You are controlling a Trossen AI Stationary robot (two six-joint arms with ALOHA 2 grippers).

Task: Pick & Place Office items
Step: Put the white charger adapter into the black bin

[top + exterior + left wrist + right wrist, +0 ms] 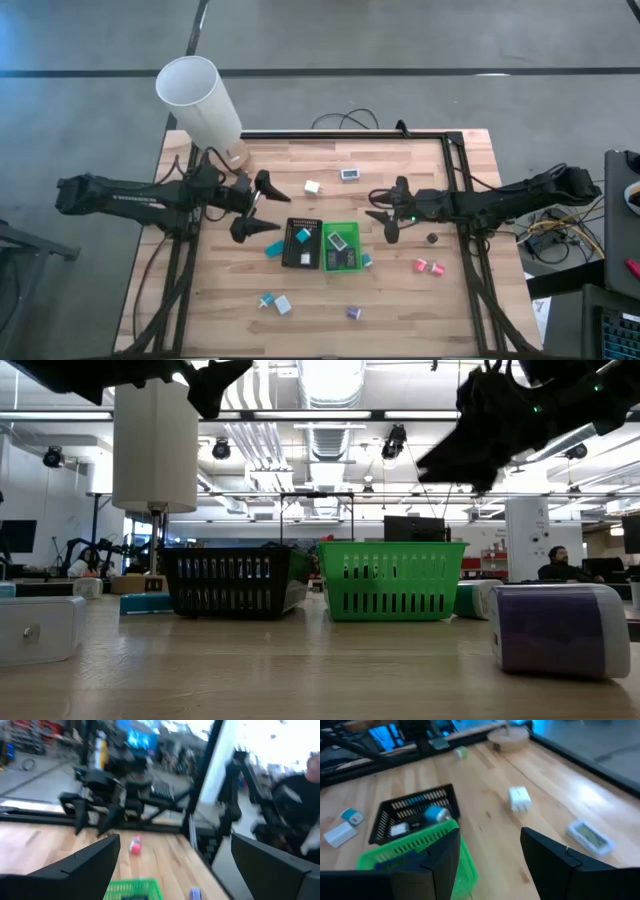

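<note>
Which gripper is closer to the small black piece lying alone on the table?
The right gripper. It hangs open just beside the black piece, toward the green tray. The left gripper, also open, is beyond both trays.

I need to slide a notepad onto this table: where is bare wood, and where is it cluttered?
Bare wood lies along the table far right corner, and at the near left corner below the left hand. It is crowded around the black tray and green tray, with small items just in front.
</note>
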